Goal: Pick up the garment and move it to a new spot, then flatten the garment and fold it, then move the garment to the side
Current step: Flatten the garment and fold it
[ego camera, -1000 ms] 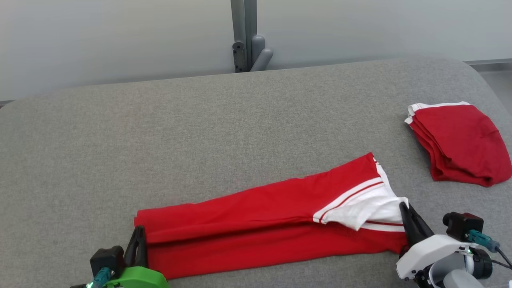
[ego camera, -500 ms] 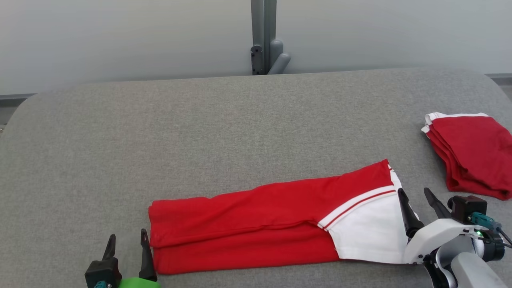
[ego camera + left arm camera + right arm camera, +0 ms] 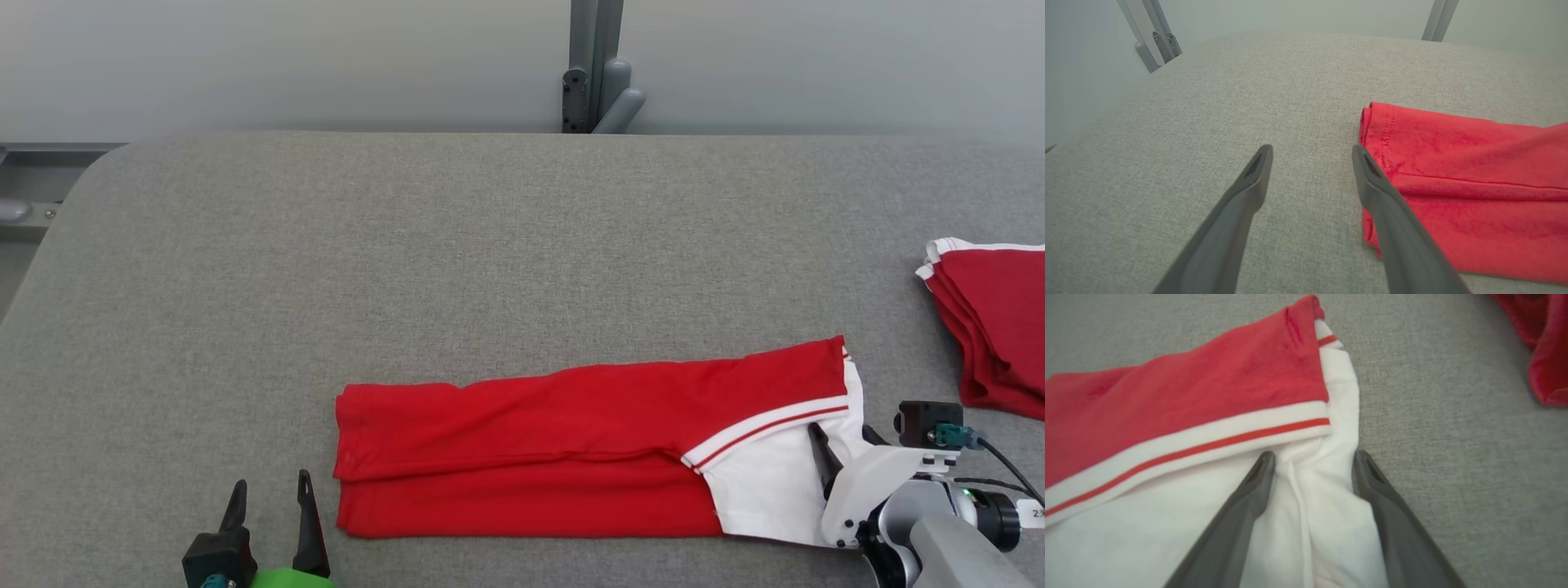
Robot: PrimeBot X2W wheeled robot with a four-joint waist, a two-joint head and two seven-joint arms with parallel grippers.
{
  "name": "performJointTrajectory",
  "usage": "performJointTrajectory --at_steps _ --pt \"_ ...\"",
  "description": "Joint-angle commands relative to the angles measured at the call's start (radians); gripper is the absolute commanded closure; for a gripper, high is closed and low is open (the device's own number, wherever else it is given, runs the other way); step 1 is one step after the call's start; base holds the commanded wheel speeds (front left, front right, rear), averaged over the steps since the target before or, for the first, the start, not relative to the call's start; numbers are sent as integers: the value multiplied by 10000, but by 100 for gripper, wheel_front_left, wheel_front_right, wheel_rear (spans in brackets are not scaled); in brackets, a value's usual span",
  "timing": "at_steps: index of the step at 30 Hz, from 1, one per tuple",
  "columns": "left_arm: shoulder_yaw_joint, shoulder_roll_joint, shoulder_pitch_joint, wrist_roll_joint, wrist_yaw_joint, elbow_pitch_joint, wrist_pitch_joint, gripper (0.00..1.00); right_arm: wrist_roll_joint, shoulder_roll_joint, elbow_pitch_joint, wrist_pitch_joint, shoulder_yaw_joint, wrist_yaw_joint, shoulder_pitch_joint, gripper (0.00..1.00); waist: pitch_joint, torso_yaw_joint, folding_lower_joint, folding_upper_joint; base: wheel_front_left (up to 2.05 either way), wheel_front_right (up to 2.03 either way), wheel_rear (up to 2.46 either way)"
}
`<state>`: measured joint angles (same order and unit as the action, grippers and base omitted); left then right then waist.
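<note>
The garment [image 3: 571, 441] is red with a white, red-striped end, and lies folded in a long strip across the near part of the grey table [image 3: 408, 245]. My left gripper [image 3: 272, 490] stands open just left of the garment's red end, apart from it. In the left wrist view that gripper [image 3: 1311, 151] has bare table between its fingers, and the garment [image 3: 1470, 175] lies to the right. My right gripper [image 3: 841, 437] is open over the white end. In the right wrist view a ridge of the garment's [image 3: 1180, 400] white cloth lies between that gripper's [image 3: 1314, 455] spread fingers.
A second folded red garment [image 3: 1000, 327] with white trim lies at the table's right edge, also in the right wrist view [image 3: 1547, 347]. The table's rounded left corner [image 3: 73, 196] and a grey metal post [image 3: 596, 73] at the back are in view.
Both grippers have opened and let go of the garment's ends. The white end has dropped flat. The left gripper has drawn back off the red end. The camera has shifted.
</note>
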<state>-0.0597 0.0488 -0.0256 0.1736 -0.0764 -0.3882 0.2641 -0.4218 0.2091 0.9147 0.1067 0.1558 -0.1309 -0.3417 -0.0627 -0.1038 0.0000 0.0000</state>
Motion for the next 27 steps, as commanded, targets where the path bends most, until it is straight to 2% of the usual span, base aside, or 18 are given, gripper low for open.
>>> performJointTrajectory --at_steps 1,3,4,5,6,10,16,22,27 --pt "54 39 97 -13 -13 52 -4 0 -185 -253 313 -289 292 -1 200 0 -63 -20 0 0 0 0 0" --pt "74 39 119 10 -26 41 -4 0 -463 -523 209 -353 701 -46 233 0 -91 9 0 0 0 0 0" --pt "67 39 137 26 -37 34 -4 0 -636 -625 111 -364 897 -52 253 53 -102 25 0 0 0 0 0" --pt "46 39 157 52 -57 25 -4 0 -792 -661 -3 -322 1102 -54 251 67 -109 40 0 0 0 0 0" --pt "14 39 178 70 -58 21 -4 0 -948 -639 -95 -264 1275 -52 246 100 -117 50 0 0 0 0 0" --pt "-134 39 251 118 -78 -29 -4 0 -1462 -216 -187 70 1462 -5 118 100 -152 58 0 0 0 0 0" --pt "-280 36 231 205 -93 -66 -4 0 -1535 623 726 1293 289 32 -348 100 -168 45 0 0 0 0 0" --pt "-343 38 166 112 -13 -154 -4 0 -1467 670 507 1575 -345 14 -647 100 -118 207 0 0 0 0 0" --pt "-537 41 213 176 35 -191 -4 0 -1799 164 -1002 1567 452 3 -341 100 60 560 0 0 0 0 0"
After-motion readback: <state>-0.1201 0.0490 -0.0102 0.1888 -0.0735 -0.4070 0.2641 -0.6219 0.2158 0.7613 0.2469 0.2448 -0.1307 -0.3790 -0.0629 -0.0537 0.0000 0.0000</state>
